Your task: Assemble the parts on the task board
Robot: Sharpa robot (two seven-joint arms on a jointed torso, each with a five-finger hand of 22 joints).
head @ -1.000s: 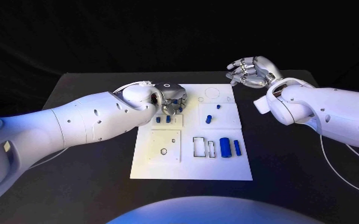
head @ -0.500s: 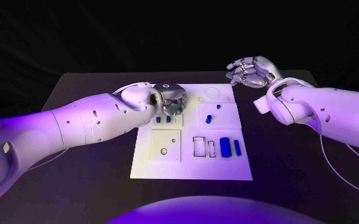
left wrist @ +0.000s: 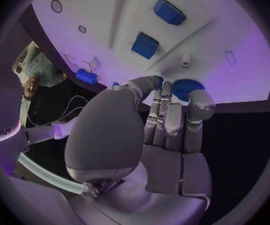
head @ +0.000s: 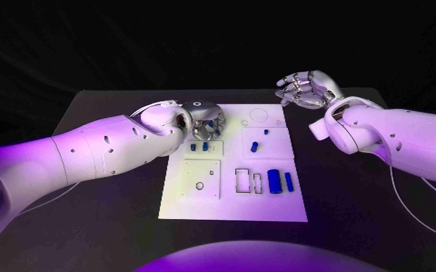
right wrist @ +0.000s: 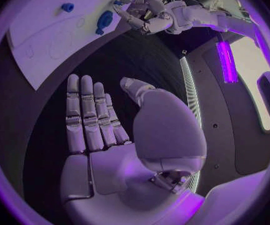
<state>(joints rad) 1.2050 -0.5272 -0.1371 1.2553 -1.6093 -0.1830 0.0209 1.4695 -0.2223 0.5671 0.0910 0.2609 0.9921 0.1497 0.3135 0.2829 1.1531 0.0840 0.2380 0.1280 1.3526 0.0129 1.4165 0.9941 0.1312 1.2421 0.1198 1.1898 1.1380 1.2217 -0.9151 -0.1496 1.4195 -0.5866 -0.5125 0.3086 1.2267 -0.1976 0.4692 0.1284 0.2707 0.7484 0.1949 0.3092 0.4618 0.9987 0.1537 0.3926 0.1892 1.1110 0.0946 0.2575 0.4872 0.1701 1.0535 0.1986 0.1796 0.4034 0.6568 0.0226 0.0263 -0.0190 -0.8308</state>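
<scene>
Left hand [head: 205,118] is down over the far left corner of the task board [head: 234,203], fingers curled downward toward the plate, and the wrist view shows the fingertips [left wrist: 162,87] bunched together right at a round blue part [left wrist: 187,89] near the board's edge; whether they actually pinch that piece I cannot tell, since the fingers cover the contact. In the head view a bit of blue [head: 213,124] peeks out beneath that hand. Over on the other side, the right hand [head: 307,89] hovers off the board's far right corner, above the black table [head: 109,221], palm showing, fingers spread and holding nothing (its own wrist camera shows them straight and side by side, thumb apart). On the board itself: two small blue parts [head: 199,147] lie side by side just nearer than the left hand, a small blue part [head: 265,130] and another [head: 254,145] sit in the middle panel, and toward the near right a large blue cylinder [head: 273,181] lies beside a slimmer blue bar [head: 289,181], just right of an outlined rectangular slot [head: 242,180].
</scene>
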